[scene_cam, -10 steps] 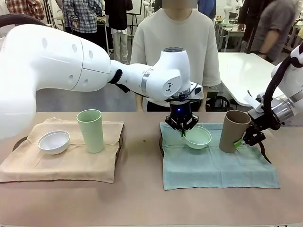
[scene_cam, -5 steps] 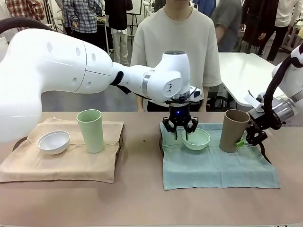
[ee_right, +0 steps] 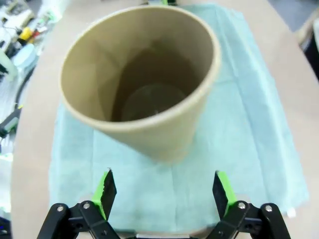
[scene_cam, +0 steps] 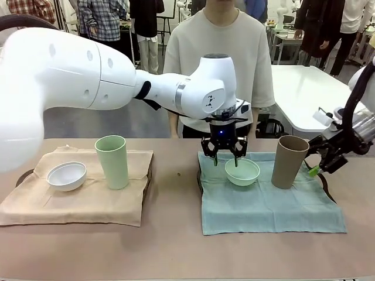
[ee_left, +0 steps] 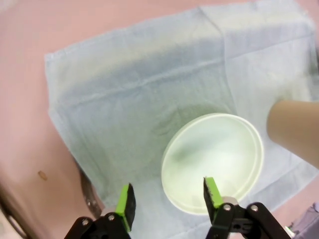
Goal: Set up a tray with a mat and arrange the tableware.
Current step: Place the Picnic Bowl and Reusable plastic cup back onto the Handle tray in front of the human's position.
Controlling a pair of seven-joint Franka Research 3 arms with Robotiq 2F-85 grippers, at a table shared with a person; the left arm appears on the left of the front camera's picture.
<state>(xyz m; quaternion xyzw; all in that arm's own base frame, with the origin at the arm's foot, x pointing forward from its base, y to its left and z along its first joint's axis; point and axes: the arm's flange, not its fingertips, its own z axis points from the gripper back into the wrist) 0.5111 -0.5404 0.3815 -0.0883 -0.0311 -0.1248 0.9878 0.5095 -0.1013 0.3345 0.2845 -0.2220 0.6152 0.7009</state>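
Both grippers are open and hold nothing. One, the left gripper [scene_cam: 224, 159], hangs just above the far rim of the mint green bowl [scene_cam: 242, 171], with its green pads spread wide. That bowl sits flat near the far edge of the blue-green mat [scene_cam: 263, 205], a bit left of the middle. Off by the mat's right edge, the right gripper [scene_cam: 320, 165] is beside the tan-brown cup [scene_cam: 289, 162] and is not touching it. That cup stands up straight near the far right corner of the same mat.

Near the table's left edge lies a tan mat [scene_cam: 82, 199]. On it sit the white bowl [scene_cam: 67, 175] and the pale green cup [scene_cam: 112, 161], close to each other but apart.

The step in hand looks like letting go and backing off. To do it well, the left arm should lift straight up, so a pad does not catch the rim and tip the bowl. Its partner on the right should pull away sideways, clear of the cup, since a tall cup falls over from a small bump.

Each bowl is round, shallow and smooth, with a thin rim. Each cup is tall with no handle and gets a little wider at the top. Both mats are soft cloth with fold lines, and a dark tray rim [scene_cam: 200, 181] peeks out under the blue-green one.
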